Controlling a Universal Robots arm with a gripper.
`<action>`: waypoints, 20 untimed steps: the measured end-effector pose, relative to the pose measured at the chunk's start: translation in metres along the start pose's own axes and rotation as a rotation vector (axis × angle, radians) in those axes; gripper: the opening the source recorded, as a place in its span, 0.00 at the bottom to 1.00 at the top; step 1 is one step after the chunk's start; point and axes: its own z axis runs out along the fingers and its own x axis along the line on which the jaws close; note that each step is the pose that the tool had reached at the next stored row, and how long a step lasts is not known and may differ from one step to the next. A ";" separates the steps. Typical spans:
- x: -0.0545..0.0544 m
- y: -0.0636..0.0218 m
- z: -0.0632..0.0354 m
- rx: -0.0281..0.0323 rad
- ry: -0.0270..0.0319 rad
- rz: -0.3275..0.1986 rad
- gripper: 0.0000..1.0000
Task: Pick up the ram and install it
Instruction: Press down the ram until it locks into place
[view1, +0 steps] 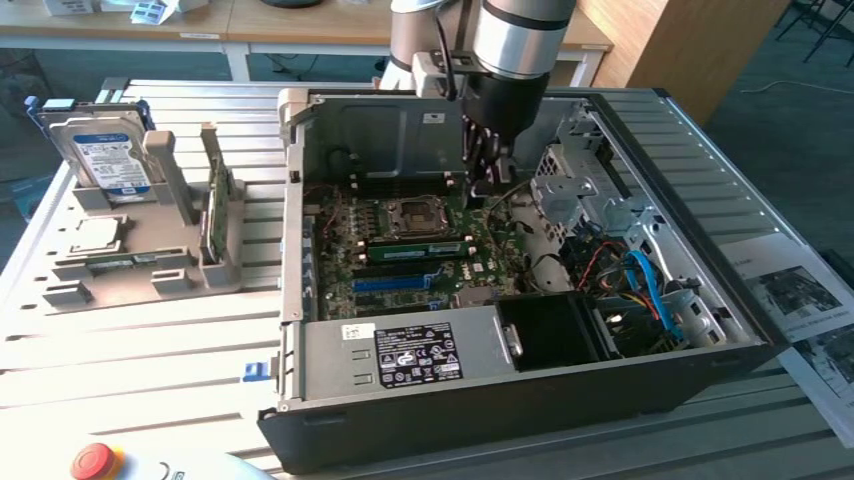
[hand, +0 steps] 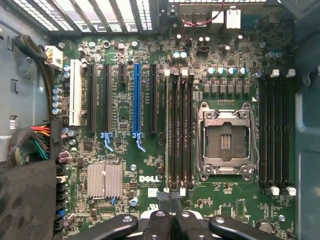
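Claw (hand: 172, 212) pinched together on nothing, hanging inside the open computer case (view1: 534, 395) over the DELL-marked motherboard (hand: 148, 178). The green ram (view1: 414, 250) sits along the memory slots beside the CPU socket (view1: 406, 215).

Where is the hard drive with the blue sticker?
The hard drive stands upright in a grey holder at the exterior view's left, outside the computer case.

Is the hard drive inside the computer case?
No, the hard drive stands in a grey holder outside the case, on the exterior view's left.
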 end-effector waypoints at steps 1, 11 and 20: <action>0.000 0.0000 0.0007 0.0000 0.0000 0.000 0.10; -0.001 -0.0003 0.0149 0.0000 -0.0001 0.000 0.10; -0.001 -0.0006 0.0288 0.0000 0.0000 0.000 0.10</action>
